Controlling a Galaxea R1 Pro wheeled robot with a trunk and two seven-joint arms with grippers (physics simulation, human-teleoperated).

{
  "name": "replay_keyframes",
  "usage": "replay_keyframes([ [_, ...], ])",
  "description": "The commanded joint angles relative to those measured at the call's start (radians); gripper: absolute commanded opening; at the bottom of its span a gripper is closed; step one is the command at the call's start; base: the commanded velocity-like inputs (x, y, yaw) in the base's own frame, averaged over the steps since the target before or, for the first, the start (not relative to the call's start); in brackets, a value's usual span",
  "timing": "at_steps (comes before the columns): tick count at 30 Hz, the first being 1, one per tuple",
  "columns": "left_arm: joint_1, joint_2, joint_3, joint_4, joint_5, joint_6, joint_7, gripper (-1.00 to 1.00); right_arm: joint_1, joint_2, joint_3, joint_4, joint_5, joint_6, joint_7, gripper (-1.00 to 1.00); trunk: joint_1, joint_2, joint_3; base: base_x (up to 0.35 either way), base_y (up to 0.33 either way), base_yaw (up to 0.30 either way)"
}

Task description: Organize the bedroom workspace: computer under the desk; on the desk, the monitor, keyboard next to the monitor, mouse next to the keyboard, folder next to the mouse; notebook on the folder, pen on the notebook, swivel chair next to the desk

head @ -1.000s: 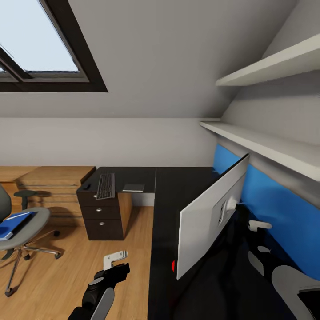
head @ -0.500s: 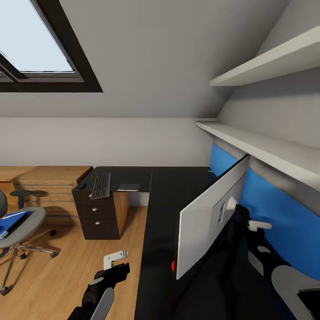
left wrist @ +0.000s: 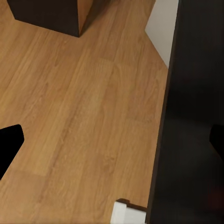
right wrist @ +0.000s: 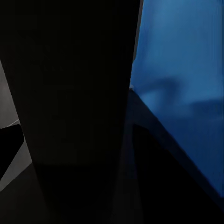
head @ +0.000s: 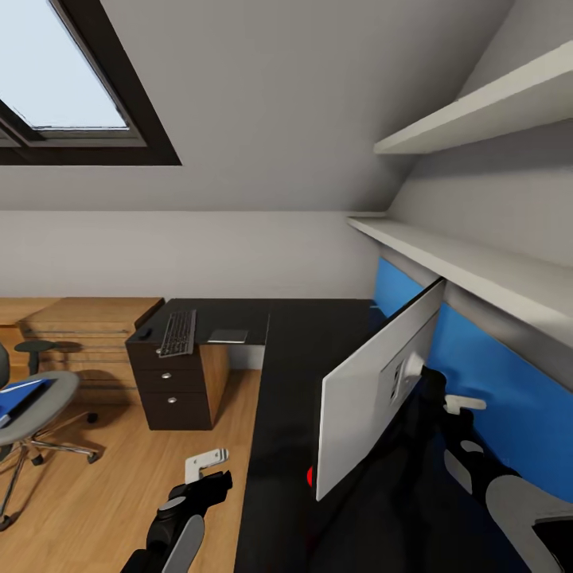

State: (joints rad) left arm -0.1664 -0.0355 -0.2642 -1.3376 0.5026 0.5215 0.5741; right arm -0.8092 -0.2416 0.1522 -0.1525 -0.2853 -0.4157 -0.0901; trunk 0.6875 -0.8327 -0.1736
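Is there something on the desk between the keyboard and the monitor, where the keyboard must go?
Yes. A thin flat grey thing lies on the desk just beside the keyboard, on the side toward the monitor. Past it the black desk top looks bare up to the monitor.

- One desk [head: 318, 334], black and L-shaped, with three drawers (silver knobs show on two)
- One monitor [head: 374, 390], seen from its pale back
- One keyboard [head: 178, 332]
- One swivel chair [head: 32, 406], with one blue folder [head: 9, 402] on its seat
- Two wall shelves [head: 477, 111]
- One skylight [head: 56, 79]
- One wooden chest [head: 87, 326]
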Motion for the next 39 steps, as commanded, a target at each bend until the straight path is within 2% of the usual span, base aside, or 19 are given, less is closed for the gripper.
replay_keyframes([
  [1, -0.001, 0.0, -0.002, -0.002, 0.009, 0.002, 0.009, 1.0, -0.001, -0.002, 0.027, 0.0, -0.017, -0.005, -0.007, -1.0, 0.0, -0.001, -0.002, 0.016, -0.066, 0.0],
  [13, -0.001, -0.001, -0.004, -0.002, 0.008, 0.001, 0.009, 1.0, -0.001, -0.002, 0.027, -0.001, -0.017, -0.005, -0.007, -1.0, 0.0, -0.001, -0.002, 0.113, -0.011, 0.0],
  [24, -0.001, -0.001, -0.004, -0.002, 0.008, 0.002, 0.01, 1.0, -0.001, -0.001, 0.028, -0.002, -0.017, -0.006, -0.005, -1.0, 0.0, -0.001, -0.002, 0.017, 0.0, 0.0],
  [27, -0.001, -0.001, -0.005, -0.002, 0.009, 0.002, 0.009, 1.0, -0.001, 0.015, 0.028, -0.002, -0.016, -0.007, -0.007, -1.0, 0.0, -0.001, -0.002, 0.0, 0.0, 0.0],
  [34, -0.001, -0.001, -0.004, -0.002, 0.008, 0.002, 0.006, 1.0, -0.001, 0.019, 0.026, -0.002, -0.016, -0.008, -0.008, -1.0, 0.0, -0.001, -0.002, 0.0, 0.0, 0.0],
  [38, -0.001, 0.0, 0.012, -0.003, 0.009, 0.001, 0.007, 1.0, -0.001, 0.019, 0.026, -0.002, -0.016, -0.008, -0.008, -1.0, 0.0, -0.001, -0.002, 0.0, 0.0, 0.0],
  [39, -0.001, 0.0, 0.027, -0.005, 0.009, 0.0, 0.007, 1.0, -0.001, 0.02, 0.026, -0.002, -0.016, -0.008, -0.008, -1.0, 0.0, -0.001, -0.002, 0.0, 0.0, 0.0],
])
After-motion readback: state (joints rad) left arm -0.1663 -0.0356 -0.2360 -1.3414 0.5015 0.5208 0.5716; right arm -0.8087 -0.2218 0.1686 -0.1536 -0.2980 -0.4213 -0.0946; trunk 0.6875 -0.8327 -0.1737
